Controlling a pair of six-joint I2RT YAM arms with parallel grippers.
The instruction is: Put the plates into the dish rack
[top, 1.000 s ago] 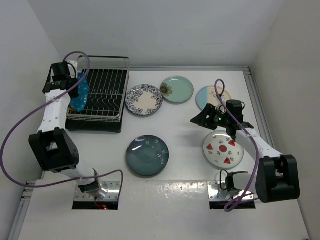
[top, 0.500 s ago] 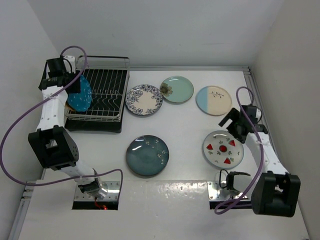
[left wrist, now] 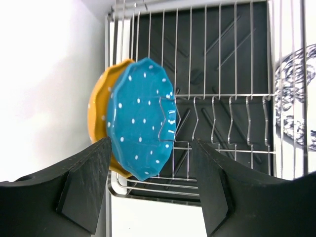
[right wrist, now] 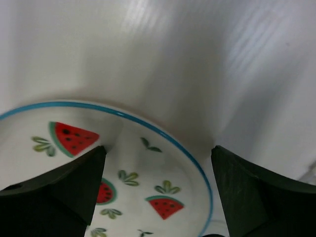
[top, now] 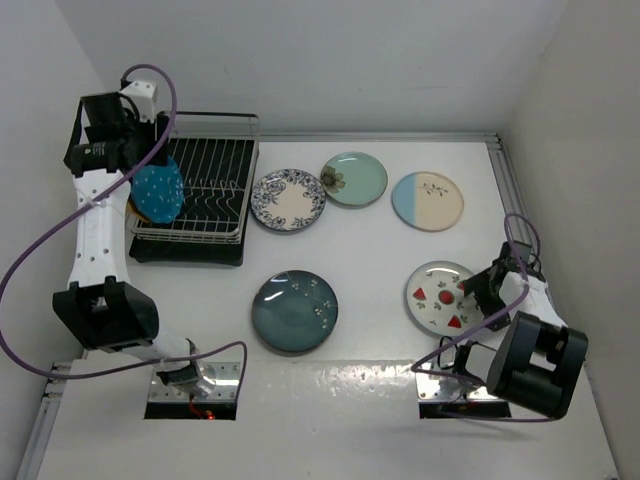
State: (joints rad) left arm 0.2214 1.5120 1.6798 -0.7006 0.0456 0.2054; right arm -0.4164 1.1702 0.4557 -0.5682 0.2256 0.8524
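Black and spread wide, the left jaws stand clear on either side of the dotted blue plate (left wrist: 140, 131), which stands on edge at the left end of the dish rack (left wrist: 222, 94), just in front of the yellow plate (left wrist: 98, 106). The right jaws also gape wide, holding nothing, low over the rim of the watermelon plate (right wrist: 59, 163), which lies flat on the white counter (right wrist: 173, 59).
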